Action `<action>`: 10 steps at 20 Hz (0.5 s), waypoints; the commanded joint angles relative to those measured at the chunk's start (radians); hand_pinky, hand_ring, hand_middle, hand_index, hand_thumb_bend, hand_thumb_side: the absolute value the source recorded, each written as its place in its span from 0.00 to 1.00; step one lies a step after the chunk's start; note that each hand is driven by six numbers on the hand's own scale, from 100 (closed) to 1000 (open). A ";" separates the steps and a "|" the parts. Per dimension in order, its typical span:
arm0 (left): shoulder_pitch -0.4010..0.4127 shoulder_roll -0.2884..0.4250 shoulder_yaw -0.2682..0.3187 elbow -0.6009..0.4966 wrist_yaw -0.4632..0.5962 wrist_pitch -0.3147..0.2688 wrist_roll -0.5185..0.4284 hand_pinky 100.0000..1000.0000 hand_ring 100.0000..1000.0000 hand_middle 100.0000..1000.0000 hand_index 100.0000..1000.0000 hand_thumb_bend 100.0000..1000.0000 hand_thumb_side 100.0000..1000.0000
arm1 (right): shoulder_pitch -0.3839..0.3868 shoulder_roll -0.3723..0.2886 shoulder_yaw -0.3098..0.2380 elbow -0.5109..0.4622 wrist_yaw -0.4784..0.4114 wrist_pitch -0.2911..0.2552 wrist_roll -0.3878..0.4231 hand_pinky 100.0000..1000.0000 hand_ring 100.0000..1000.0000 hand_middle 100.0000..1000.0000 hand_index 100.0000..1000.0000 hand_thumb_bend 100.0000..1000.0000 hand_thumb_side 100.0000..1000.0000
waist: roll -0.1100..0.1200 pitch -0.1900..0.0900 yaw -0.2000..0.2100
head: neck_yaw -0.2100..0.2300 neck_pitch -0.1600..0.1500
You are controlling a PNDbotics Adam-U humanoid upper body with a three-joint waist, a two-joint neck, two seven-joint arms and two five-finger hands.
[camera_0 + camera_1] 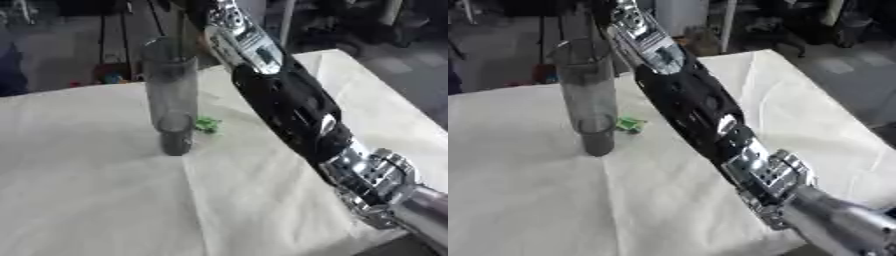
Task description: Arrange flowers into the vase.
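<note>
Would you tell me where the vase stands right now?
The vase stands upright left of centre on the white cloth, beside a small green thing, left of the right arm.

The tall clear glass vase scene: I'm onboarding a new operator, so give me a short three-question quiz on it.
1. True or false: the tall clear glass vase stands upright on the white tablecloth.
2. The small green thing lies: A) inside the vase; B) on the cloth beside the vase's base; C) in a hand.
3. Which arm crosses the picture from the lower right corner?

Key: 1 true. 2 B. 3 the black and silver right arm; its hand is partly out of view above.
</note>
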 commanded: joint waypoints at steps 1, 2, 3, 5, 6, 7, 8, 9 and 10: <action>-0.011 0.009 0.005 -0.012 0.005 -0.001 -0.001 0.77 1.00 0.89 0.89 0.78 1.00 | -0.015 -0.004 -0.009 0.005 0.029 -0.026 0.008 0.00 0.00 0.00 0.00 0.40 0.58 | 0.004 -0.010 -0.001 | -0.002 0.004; -0.011 0.009 0.005 -0.011 0.005 -0.001 -0.001 0.77 1.00 0.89 0.89 0.78 1.00 | -0.014 -0.003 -0.009 0.009 0.034 -0.030 0.010 0.00 0.00 0.00 0.00 0.40 0.58 | 0.004 -0.010 -0.001 | -0.002 0.004; -0.011 0.009 0.005 -0.011 0.005 -0.001 -0.001 0.77 1.00 0.89 0.89 0.78 1.00 | -0.012 -0.002 -0.010 0.013 0.036 -0.033 0.011 0.00 0.00 0.00 0.00 0.40 0.58 | 0.005 -0.009 -0.001 | -0.001 0.004; -0.011 0.009 0.005 -0.011 0.005 -0.001 0.000 0.77 1.00 0.89 0.89 0.78 1.00 | -0.010 -0.001 -0.009 0.021 0.042 -0.038 0.013 0.00 0.00 0.00 0.00 0.40 0.58 | 0.005 -0.009 -0.001 | -0.002 0.003; -0.011 0.009 0.005 -0.011 0.005 -0.001 0.000 0.77 1.00 0.89 0.89 0.78 1.00 | -0.009 0.001 -0.009 0.024 0.044 -0.040 0.015 0.00 0.00 0.00 0.00 0.41 0.58 | 0.005 -0.008 -0.001 | -0.002 0.002; -0.011 0.008 0.005 -0.011 0.005 -0.001 0.000 0.77 1.00 0.89 0.89 0.78 1.00 | -0.008 0.002 -0.008 0.027 0.046 -0.041 0.018 0.00 0.00 0.00 0.00 0.42 0.58 | 0.005 -0.008 -0.001 | -0.001 0.001; -0.011 0.008 0.005 -0.011 0.005 -0.001 0.000 0.77 1.00 0.89 0.89 0.78 1.00 | -0.007 0.002 -0.007 0.029 0.049 -0.042 0.020 0.00 0.00 0.00 0.01 0.43 0.58 | 0.005 -0.008 -0.001 | -0.001 0.001; -0.011 0.008 0.005 -0.011 0.004 -0.001 0.000 0.77 1.00 0.89 0.89 0.78 1.00 | -0.006 0.003 -0.007 0.030 0.054 -0.043 0.022 0.00 0.01 0.00 0.02 0.43 0.59 | 0.005 -0.008 -0.001 | -0.001 0.001; -0.011 0.008 0.005 -0.011 0.004 -0.001 0.000 0.77 1.00 0.89 0.89 0.78 1.00 | -0.004 0.004 -0.007 0.033 0.058 -0.044 0.025 0.06 0.07 0.00 0.05 0.46 0.59 | 0.005 -0.008 -0.001 | -0.001 0.000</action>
